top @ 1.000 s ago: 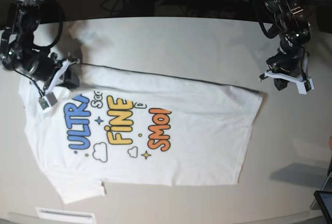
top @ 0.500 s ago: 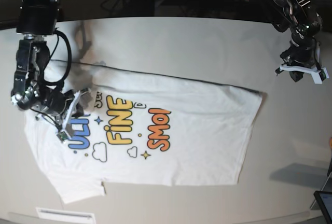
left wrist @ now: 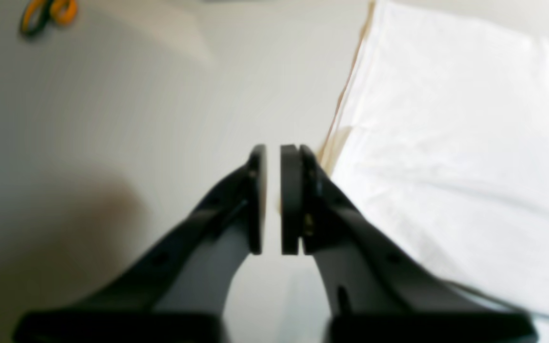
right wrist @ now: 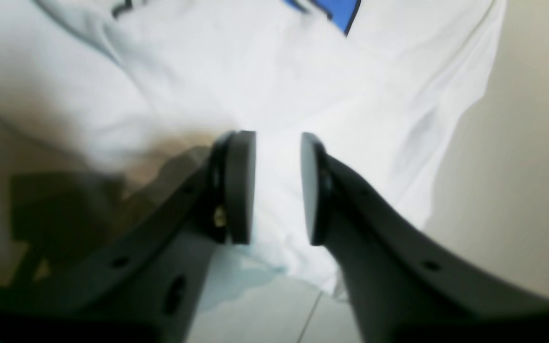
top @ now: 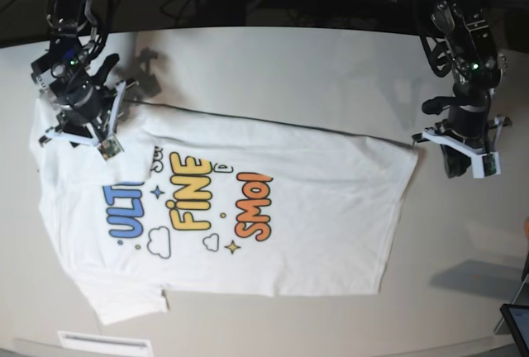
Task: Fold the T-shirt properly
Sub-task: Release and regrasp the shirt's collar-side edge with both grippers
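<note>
The T-shirt (top: 231,208) lies flat and print-up on the table (top: 331,68), its long axis running left to right: collar and sleeves at the left, hem at the right. The far long edge already looks turned over in a straight line.

The right gripper (right wrist: 278,188) hangs over the shoulder cloth at the left end, jaws parted with nothing between them. The left gripper (left wrist: 273,200) hovers over bare table just beside the hem's far right corner, its pads standing a narrow slit apart and holding nothing; the shirt lies to its right in the wrist view. Each arm is nearer its own end, so I judge the next grasp falls at both ends together.
</note>
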